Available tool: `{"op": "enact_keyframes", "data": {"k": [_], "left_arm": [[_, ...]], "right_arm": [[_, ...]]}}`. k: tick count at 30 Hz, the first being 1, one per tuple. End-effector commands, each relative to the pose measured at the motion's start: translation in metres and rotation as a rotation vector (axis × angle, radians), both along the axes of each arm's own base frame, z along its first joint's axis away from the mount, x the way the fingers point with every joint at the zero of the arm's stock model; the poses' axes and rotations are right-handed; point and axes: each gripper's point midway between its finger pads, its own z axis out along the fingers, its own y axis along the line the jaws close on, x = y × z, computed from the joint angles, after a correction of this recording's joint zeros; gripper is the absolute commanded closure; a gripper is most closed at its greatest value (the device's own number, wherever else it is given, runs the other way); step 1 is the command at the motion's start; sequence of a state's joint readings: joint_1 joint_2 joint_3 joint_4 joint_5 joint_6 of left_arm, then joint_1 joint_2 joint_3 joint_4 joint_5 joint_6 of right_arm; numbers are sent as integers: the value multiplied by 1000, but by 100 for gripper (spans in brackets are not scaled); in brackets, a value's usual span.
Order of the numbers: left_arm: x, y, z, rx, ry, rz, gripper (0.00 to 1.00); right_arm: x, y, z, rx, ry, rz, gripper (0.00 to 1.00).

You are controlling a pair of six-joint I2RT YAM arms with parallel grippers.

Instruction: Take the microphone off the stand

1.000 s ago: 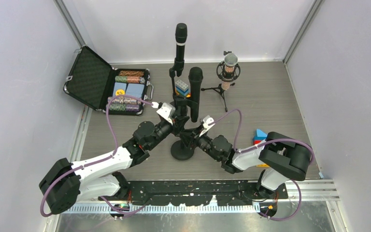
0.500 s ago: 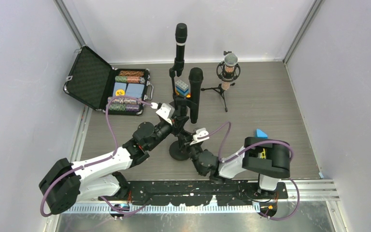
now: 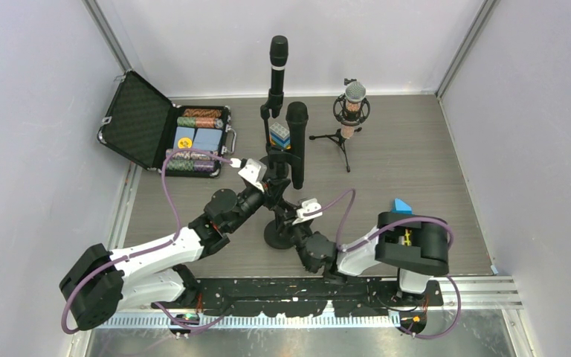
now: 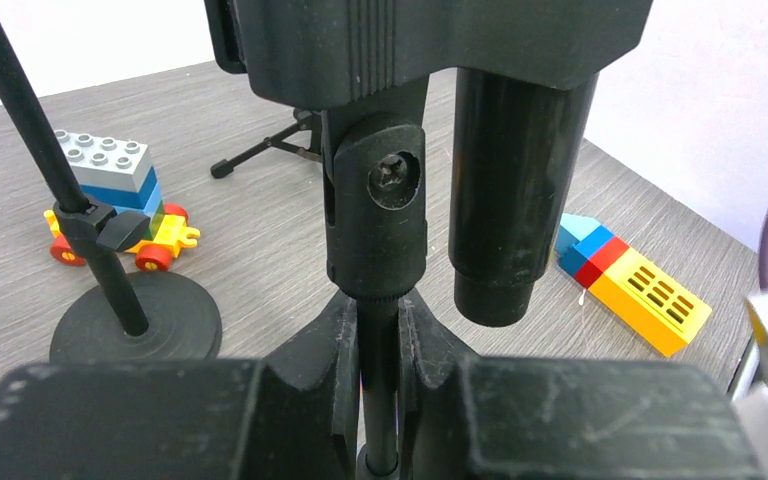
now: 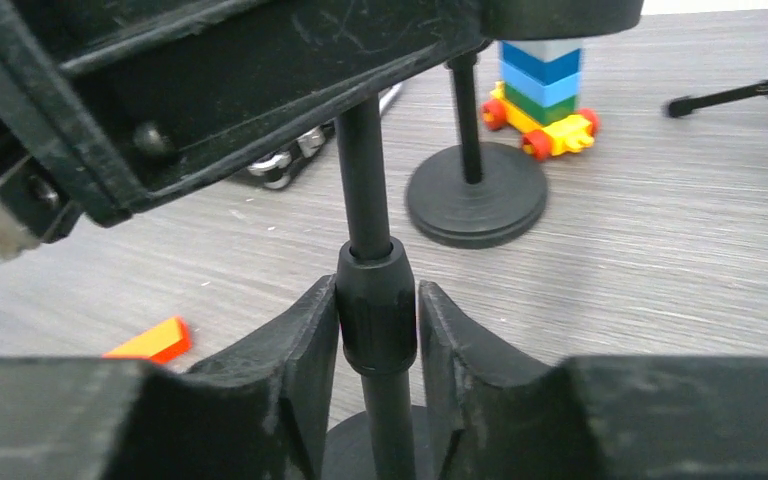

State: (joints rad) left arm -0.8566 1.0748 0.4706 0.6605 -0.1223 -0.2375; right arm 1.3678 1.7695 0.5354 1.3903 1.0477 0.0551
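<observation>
A black microphone [image 3: 296, 141] stands upright in the clip [image 4: 375, 200] of the near stand, whose round base [image 3: 279, 236] rests on the table. In the left wrist view the microphone's lower end [image 4: 515, 180] hangs just right of the clip. My left gripper [image 3: 273, 186] is shut on the stand's thin pole [image 4: 379, 400] just below the clip joint, seen in the left wrist view [image 4: 378, 340]. My right gripper [image 3: 291, 223] is lower down, its jaws loosely around the pole's black collar [image 5: 376, 310] above the base, seen in the right wrist view [image 5: 377, 330].
A second stand with a black microphone [image 3: 277, 67] stands behind; its base [image 5: 475, 195] is close. A silver microphone on a small tripod [image 3: 353, 104] is at back right. An open case of poker chips [image 3: 186, 137] is at left. A brick car [image 4: 120, 200] and coloured blocks [image 4: 635, 290] lie nearby.
My right arm has folded in toward its base and its gripper has turned at the stand's pole. The microphone and stand top have shifted slightly left. My left arm holds still.
</observation>
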Motion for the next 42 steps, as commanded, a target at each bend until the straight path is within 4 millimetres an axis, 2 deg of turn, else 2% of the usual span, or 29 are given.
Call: {"op": "enact_keyframes", "data": {"k": [1, 2, 3, 4, 5, 12, 13, 14, 16, 17, 20, 21, 22, 23, 24, 25, 26, 27, 28, 31, 36, 39, 40, 41, 42], "left_arm": [[11, 14, 1, 12, -34, 76, 100], [11, 13, 2, 11, -37, 68, 100], [10, 11, 4, 10, -41, 57, 100], [9, 9, 5, 10, -45, 45, 100], [8, 8, 6, 7, -48, 35, 100], [6, 5, 4, 14, -49, 14, 100], [6, 5, 4, 16, -48, 11, 100], [6, 4, 3, 18, -46, 9, 100], [6, 4, 2, 20, -43, 6, 100], [6, 3, 2, 20, -45, 4, 100], [6, 3, 3, 16, -45, 4, 100], [6, 4, 5, 11, -48, 6, 100], [6, 4, 4, 9, -46, 8, 100], [6, 4, 5, 2, -49, 10, 100], [7, 5, 7, -4, -50, 13, 100], [6, 5, 7, -10, -51, 13, 100], [7, 5, 9, -17, -52, 14, 100], [7, 5, 9, -22, -51, 15, 100], [7, 5, 10, -30, -51, 15, 100], [6, 4, 12, -45, -52, 15, 100], [2, 4, 20, -52, -95, -7, 100], [-4, -1, 26, -44, -164, -54, 100], [-5, -3, 26, -38, -187, -69, 100], [-8, -5, 26, -36, -213, -91, 100], [-10, -8, 23, -35, -228, -113, 100]], "right_arm": [[-2, 3, 6, 128, 56, 233, 53], [5, -1, 6, 138, 70, 247, 52], [-2, 6, 4, 143, 98, 334, 51], [2, 4, 4, 146, 108, 348, 50], [-5, 9, 4, 143, 123, 415, 51], [-4, 14, 3, 130, 168, 554, 64], [-3, 14, 2, 129, 169, 556, 67], [0, 14, 3, 132, 164, 550, 76], [6, 13, 3, 135, 159, 530, 88], [8, 12, 3, 134, 159, 519, 91], [22, 0, 2, 132, 148, 399, 99], [20, 0, 2, 123, 141, 370, 99], [31, -14, 4, 90, 108, 244, 100], [24, -13, 5, 33, 75, 211, 100], [35, -32, 12, 33, 54, 35, 100], [28, -32, 14, -21, 26, -8, 100], [33, -48, 19, 0, 16, -156, 100], [27, -50, 19, -42, 1, -198, 100], [26, -58, 20, 1, 7, -293, 100], [22, -57, 13, -42, 25, -379, 100], [23, -38, 11, -39, 2, -283, 100], [22, -29, 14, -30, -28, -121, 100], [28, -31, 14, -16, -26, -98, 100], [25, -23, 13, 8, -8, 0, 100], [31, -23, 11, 50, 19, 35, 100]]}}
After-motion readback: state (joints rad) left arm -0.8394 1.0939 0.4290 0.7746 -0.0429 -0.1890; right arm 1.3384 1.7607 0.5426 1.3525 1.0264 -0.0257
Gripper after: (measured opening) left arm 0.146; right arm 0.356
